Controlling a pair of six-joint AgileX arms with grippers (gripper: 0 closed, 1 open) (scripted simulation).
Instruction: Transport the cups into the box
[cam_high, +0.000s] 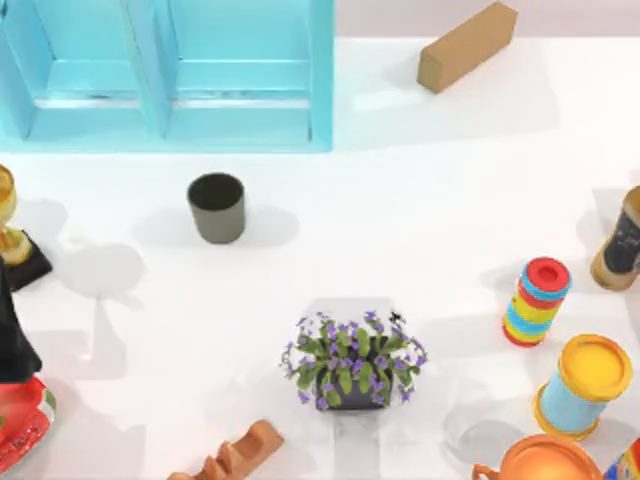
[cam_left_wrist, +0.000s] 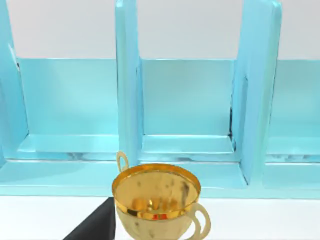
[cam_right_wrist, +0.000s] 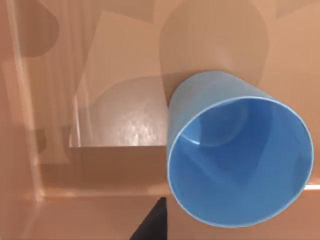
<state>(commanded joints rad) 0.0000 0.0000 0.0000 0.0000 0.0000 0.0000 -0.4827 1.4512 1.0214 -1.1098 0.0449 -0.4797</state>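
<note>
Two cups to move. The blue cup (cam_right_wrist: 235, 150) is close to the R wrist cam, mouth facing it, tan surface behind. Can't tell if the R arm is gripping it; same for the L arm. Further out, past the potted plant (cam_high: 355, 365), the olive-grey cup (cam_high: 216, 207) stands upright on the table (cam_high: 420, 200), near the box (cam_high: 320, 80) front wall, not inside. Prob. light, stiff, smooth-walled, so slippery. Take it at the rim, one pad in, one out, or squeeze across the body.
</note>
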